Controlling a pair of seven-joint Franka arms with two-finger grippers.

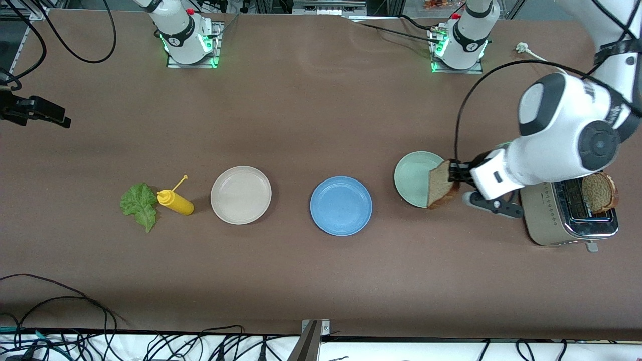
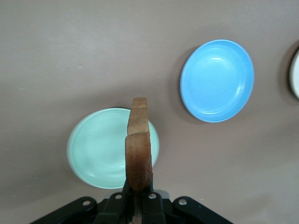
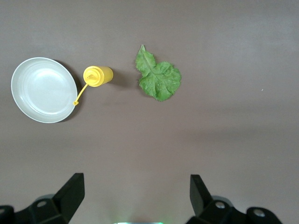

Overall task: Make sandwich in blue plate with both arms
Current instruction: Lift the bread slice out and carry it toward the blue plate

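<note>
My left gripper is shut on a slice of brown bread, held on edge in the air over the rim of the pale green plate. The left wrist view shows the bread slice pinched between the left gripper's jaws. The blue plate is bare, beside the green plate toward the right arm's end. A second bread slice stands in the toaster. The lettuce leaf lies on the table. My right gripper hangs open high over the table, at the left edge of the front view.
A yellow squeeze bottle lies between the lettuce and the beige plate. The right wrist view shows the lettuce, bottle and beige plate below. Cables run along the table's edges.
</note>
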